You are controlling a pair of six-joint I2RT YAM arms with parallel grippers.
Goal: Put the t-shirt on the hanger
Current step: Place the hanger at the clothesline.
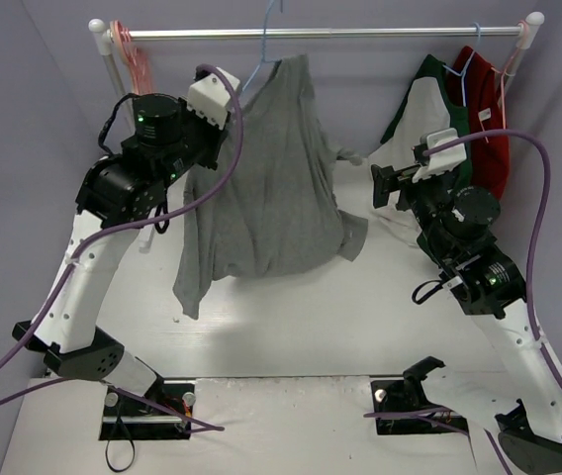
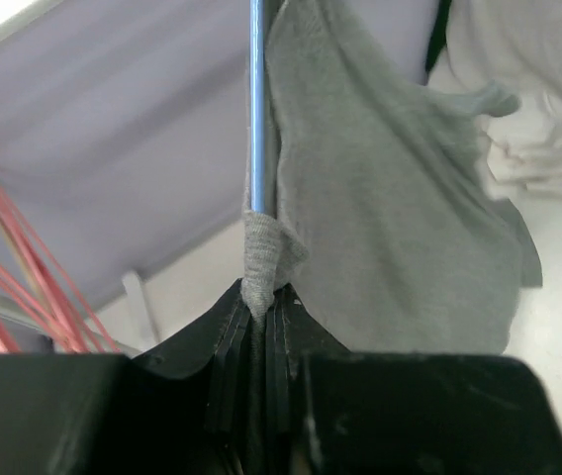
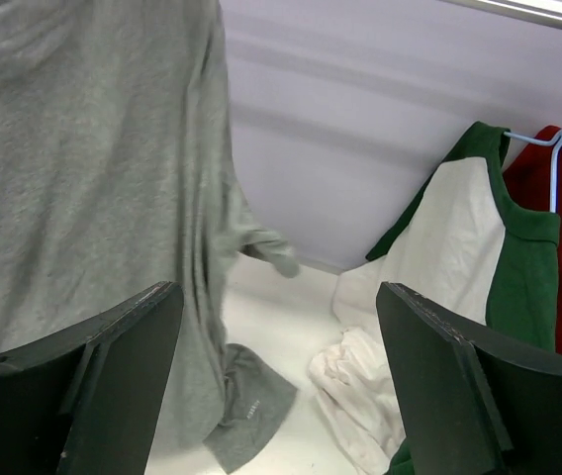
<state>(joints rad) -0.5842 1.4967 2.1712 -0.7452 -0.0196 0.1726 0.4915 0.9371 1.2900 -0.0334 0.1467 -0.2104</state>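
Grey cotton bunches right at the tips of my left gripper [image 2: 259, 297]. Its jaws are pressed nearly together on a fold of the plain, wrinkled heather-grey t-shirt [image 1: 271, 188], and the thin light-blue wire hanger [image 2: 257, 99] rises straight out of that pinch. From above, the hanger's hook appears to sit over the silver rail [image 1: 360, 33]. The shirt drapes from it lopsidedly, sagging low on the left above the white table [image 1: 360, 317].

I judge I am midway through dressing the hanger: one shoulder is pinned to the wire and the other side looks loose. My right gripper [image 3: 279, 336] stands wide open and empty, just beside the shirt's right edge and dangling sleeve, not touching it. Next my left gripper needs to finish seating the pinned shoulder on the hanger and let go, while my right gripper stays where it is, keeping clear of the white-and-green shirt [image 3: 459, 247] nearby.
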